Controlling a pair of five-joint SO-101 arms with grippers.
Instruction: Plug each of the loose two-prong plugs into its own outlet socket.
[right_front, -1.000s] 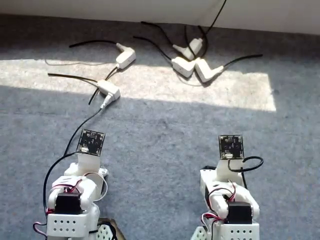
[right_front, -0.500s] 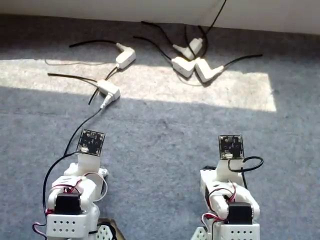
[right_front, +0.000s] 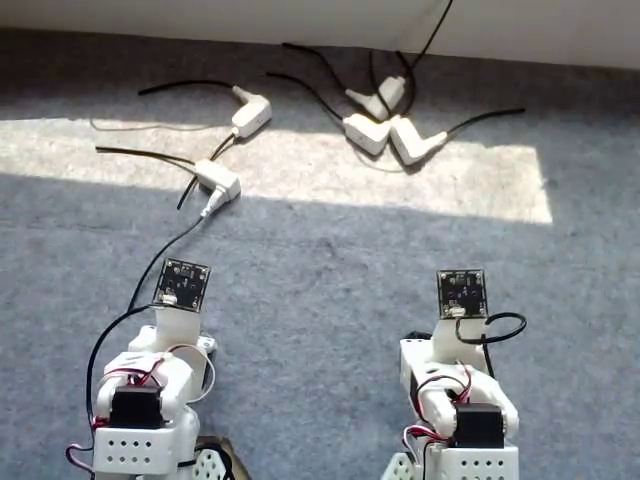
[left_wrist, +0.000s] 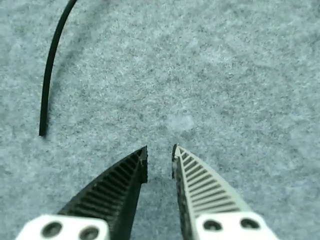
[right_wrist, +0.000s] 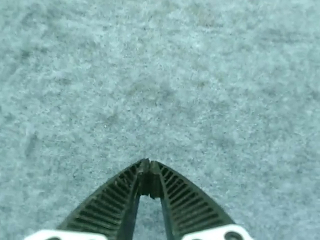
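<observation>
Left pincer (left_wrist: 160, 150) is a bit open, right pincer (right_wrist: 148, 164) is closed on nothing; white plugs (right_front: 218, 180) don't seem all loose

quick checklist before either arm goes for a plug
1. Left end effector empty, jaws slightly apart: ok
2. Right end effector empty but jaws closed, must open to grasp: not ok
3. Cord beside the left end effector, not between its jaws: ok
4. Nearest white piece lies apart from the others, likely graspable: ok
5. Cluster of white pieces touching; mated or not: cannot tell
6. Plug versus socket for each piece: cannot tell
</observation>
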